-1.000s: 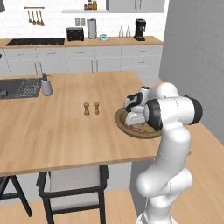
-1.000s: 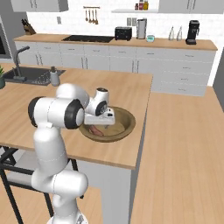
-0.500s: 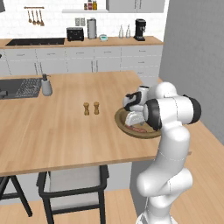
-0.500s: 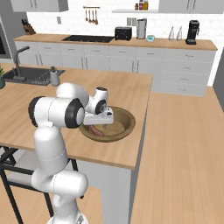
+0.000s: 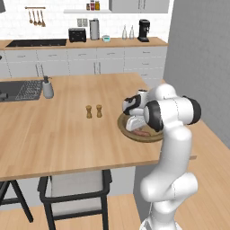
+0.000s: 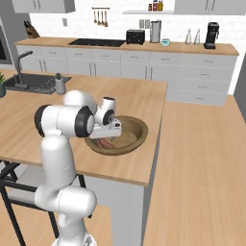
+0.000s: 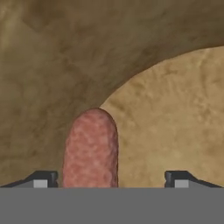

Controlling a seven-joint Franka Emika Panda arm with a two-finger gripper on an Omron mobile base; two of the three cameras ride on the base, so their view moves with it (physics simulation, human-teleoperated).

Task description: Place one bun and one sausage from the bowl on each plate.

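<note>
Scanning from the left:
Sink area: a grey soap dispenser (image 5: 47, 88) stands on the wooden island counter (image 5: 54, 134) beside the dark sink (image 5: 20, 89).
Shakers: two small brown shakers (image 5: 93, 111) stand side by side near the middle of the counter, well apart from the bowl.
Bowl: one wide dark-brown wooden bowl (image 6: 137, 129) sits near the counter's right edge, under the lowered hand.
Bowl contents: one reddish-brown sausage (image 7: 91, 148) lies on the bowl floor; in the right base view its pink-brown end (image 6: 106, 143) shows just below the hand. I see nothing else in the bowl.
Gripper: the gripper (image 7: 111, 178) hangs down inside the bowl with its two dark fingertips (image 7: 41, 179) spread wide, almost as far as they go. The sausage lies between them, much closer to the one on the left of the hand view, with a clear gap to the other. Nothing is clamped.
Back counter: a toaster (image 5: 77, 34), a steel canister (image 5: 94, 29), two pale bottles (image 5: 128, 32) and one black coffee machine (image 5: 143, 30) stand along the wall.
</note>
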